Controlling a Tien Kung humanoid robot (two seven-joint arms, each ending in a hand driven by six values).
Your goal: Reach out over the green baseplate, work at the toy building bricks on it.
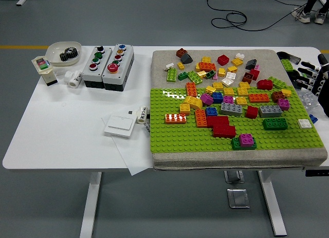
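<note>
Only the right hand shows, at the picture's right edge. It is black, with pale silver-grey segments along the slender jointed fingers, which gives them a banded, black-and-light look. A dark, blocky part of the arm sits just behind it at the frame's border. Finer details are too small to tell.
</note>
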